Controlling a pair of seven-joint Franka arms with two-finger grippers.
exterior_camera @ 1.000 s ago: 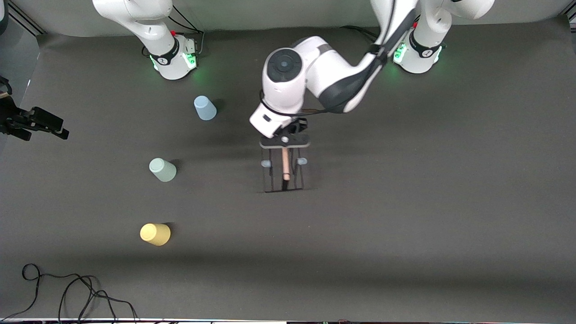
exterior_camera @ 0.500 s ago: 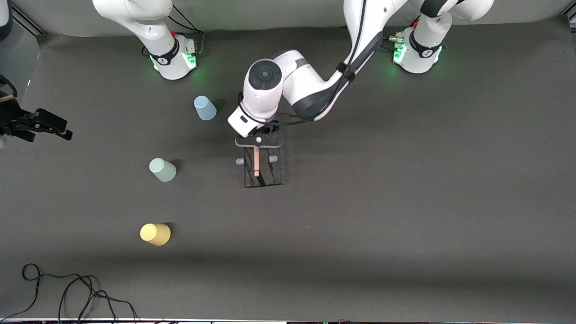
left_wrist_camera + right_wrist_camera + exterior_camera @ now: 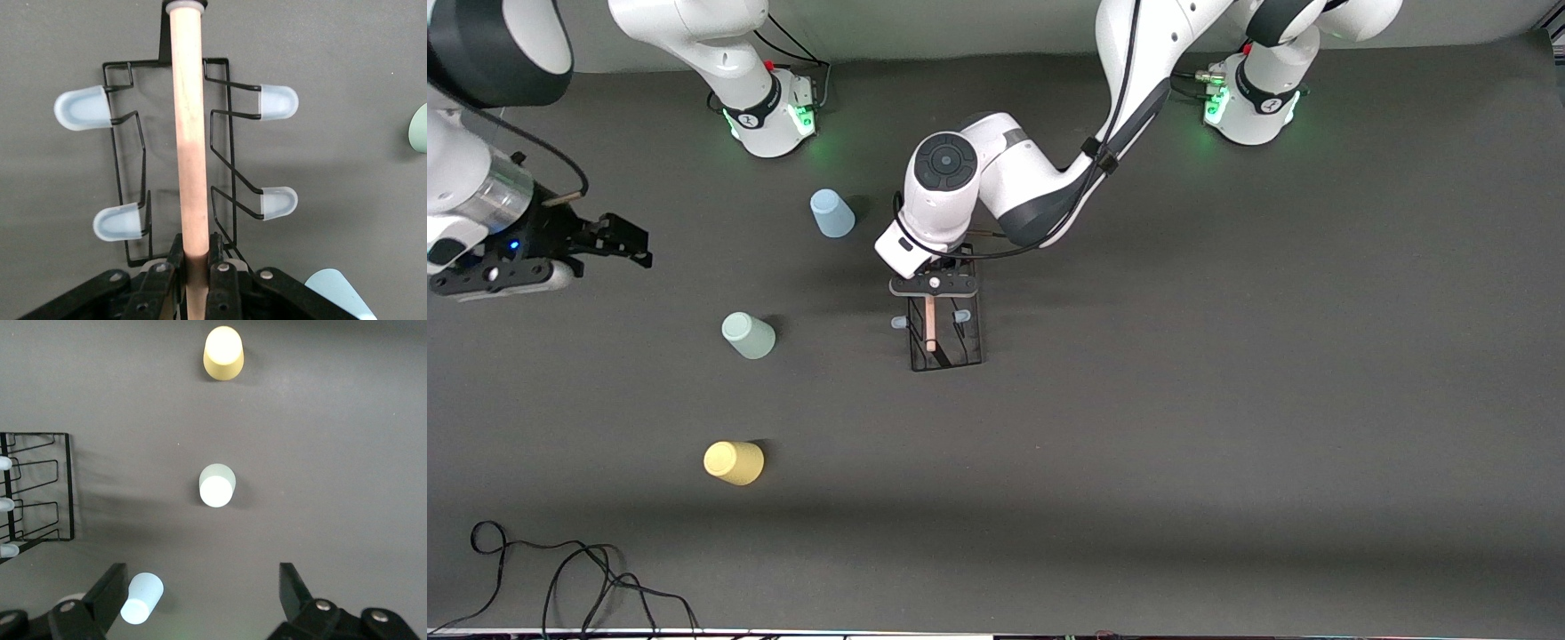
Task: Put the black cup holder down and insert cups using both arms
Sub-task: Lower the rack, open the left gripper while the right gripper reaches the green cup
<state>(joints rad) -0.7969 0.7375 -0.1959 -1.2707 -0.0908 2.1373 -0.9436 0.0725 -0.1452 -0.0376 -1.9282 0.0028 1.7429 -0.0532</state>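
White arms (image 3: 1040,173), grey joint bands, green-lit round bases (image 3: 1249,107)

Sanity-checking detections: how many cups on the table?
3, none hidden: light blue cup nearest the right arm's base, pale green cup nearer the camera, yellow cup nearest of all.
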